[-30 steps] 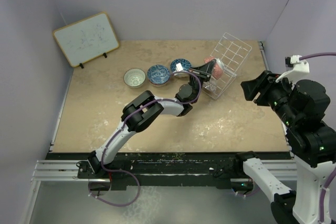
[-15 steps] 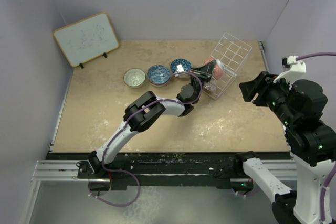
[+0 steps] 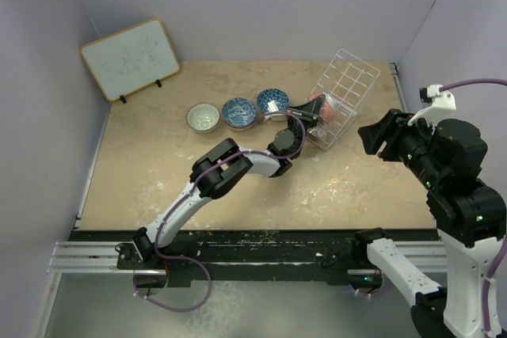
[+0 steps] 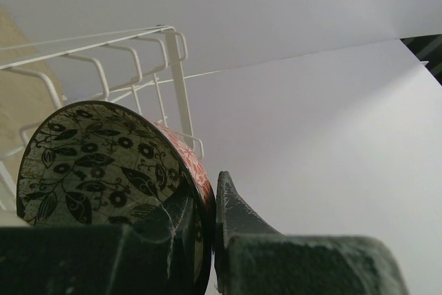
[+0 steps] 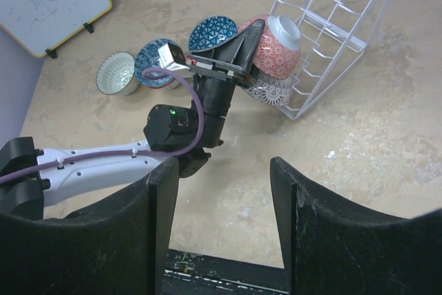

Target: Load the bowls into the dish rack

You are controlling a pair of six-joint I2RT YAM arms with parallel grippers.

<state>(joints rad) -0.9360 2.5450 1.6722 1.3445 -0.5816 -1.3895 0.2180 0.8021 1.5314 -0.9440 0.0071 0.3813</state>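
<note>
My left gripper (image 3: 310, 108) (image 4: 207, 191) is shut on the rim of a bowl (image 4: 97, 164) with a black leaf pattern inside and a red patterned outside (image 5: 280, 50). It holds that bowl on edge at the front of the white wire dish rack (image 3: 348, 85) (image 5: 345, 25). A white lacy bowl (image 5: 266, 91) lies just below it at the rack's front. Three bowls stand in a row on the table: a pale one (image 3: 203, 116), a blue one (image 3: 238, 112) and a darker blue one (image 3: 272, 100). My right gripper (image 5: 224, 191) hangs open and empty high at the right.
A framed whiteboard (image 3: 131, 57) leans against the back left wall. The left arm (image 3: 222, 168) stretches across the table's middle toward the rack. The rack sits tilted near the back right corner, close to the right wall.
The left gripper and its bowl have shifted down and slightly nearer along the rack's front. The right arm has drifted a little to the left.
</note>
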